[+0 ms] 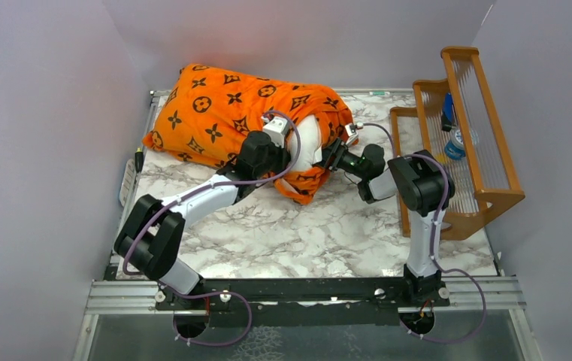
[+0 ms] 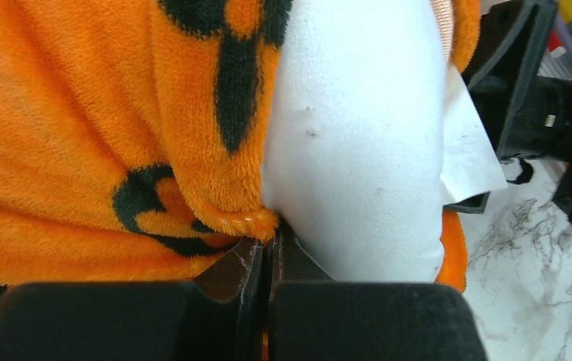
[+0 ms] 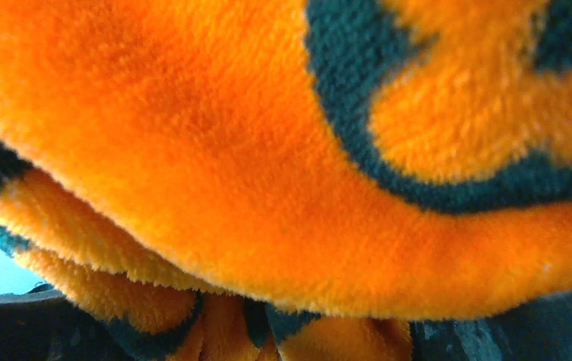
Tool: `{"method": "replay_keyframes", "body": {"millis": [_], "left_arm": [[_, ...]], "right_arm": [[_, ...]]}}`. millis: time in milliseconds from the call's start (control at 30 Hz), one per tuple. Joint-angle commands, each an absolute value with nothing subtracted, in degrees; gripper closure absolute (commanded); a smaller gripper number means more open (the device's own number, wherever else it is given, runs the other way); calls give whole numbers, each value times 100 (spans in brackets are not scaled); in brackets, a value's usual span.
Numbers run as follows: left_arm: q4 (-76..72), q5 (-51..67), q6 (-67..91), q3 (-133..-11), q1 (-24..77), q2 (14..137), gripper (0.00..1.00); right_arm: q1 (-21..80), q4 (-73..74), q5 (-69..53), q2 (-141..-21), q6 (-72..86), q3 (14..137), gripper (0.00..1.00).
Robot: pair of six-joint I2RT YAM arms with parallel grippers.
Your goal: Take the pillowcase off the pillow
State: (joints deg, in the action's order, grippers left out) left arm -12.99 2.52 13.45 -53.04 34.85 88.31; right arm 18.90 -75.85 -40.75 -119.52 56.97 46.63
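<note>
Orange pillowcase (image 1: 222, 113) far left on table (image 1: 305, 233), white pillow (image 1: 309, 141) bared at its right end. Left pincer (image 2: 271, 254) closed tight at the hem; right pincer (image 1: 337, 150) buried in fleece, wide open.

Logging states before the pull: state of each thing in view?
pillowcase, mostly on the pillow, open end bunched back
pillow, white end bared, rest covered
left hand, shut at the pillowcase hem
right hand, against the pillowcase's open end, wide open
</note>
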Motion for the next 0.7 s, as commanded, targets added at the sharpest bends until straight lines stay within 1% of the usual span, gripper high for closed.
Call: {"method": "replay_keyframes", "body": {"millis": [0,67,100,133,200,233,267,300,333,433,533,667], "left_arm": [[-1359,1497,1459,-5471,3639,8627,98],[-1300,1716,1480,-5498,3639,8562,89],[-1267,1801,1489,-5508,3641,8516,86],[-1239,1850,1486,-5510,3639,8458,81],[-1189,1876,1502,-5522,3639,8312,70],[-1148,1880,1512,-5538,3639,8220,63],[-1086,1870,1512,-5589,3631,8127,34],[-976,1839,1516,-5661,3618,8023,8],[-872,1807,1517,-5759,3599,7901,2],[-572,1859,1549,-6127,3511,7485,1],[-357,2249,1613,-6629,3463,7250,1],[-63,3182,1987,-7307,3467,7833,1]], "right_arm": [[2162,-10190,-5193,-12083,6622,5124,27],[2170,-10226,-5260,-12096,6652,5219,36],[2171,-10193,-5289,-12075,6634,5247,42],[2171,-10109,-5309,-12043,6594,5279,52],[2171,-9932,-5355,-11982,6493,5336,85],[2169,-9876,-5361,-11945,6454,5348,97],[2171,-9837,-5369,-11922,6430,5348,99],[2175,-9782,-5378,-11880,6395,5346,99],[2171,-9688,-5386,-11801,6338,5347,99],[2175,-9290,-5337,-11507,5991,5235,99],[2192,-8594,-5236,-11139,5467,5173,99],[2260,-7905,-5127,-10829,5028,5221,100]]}}
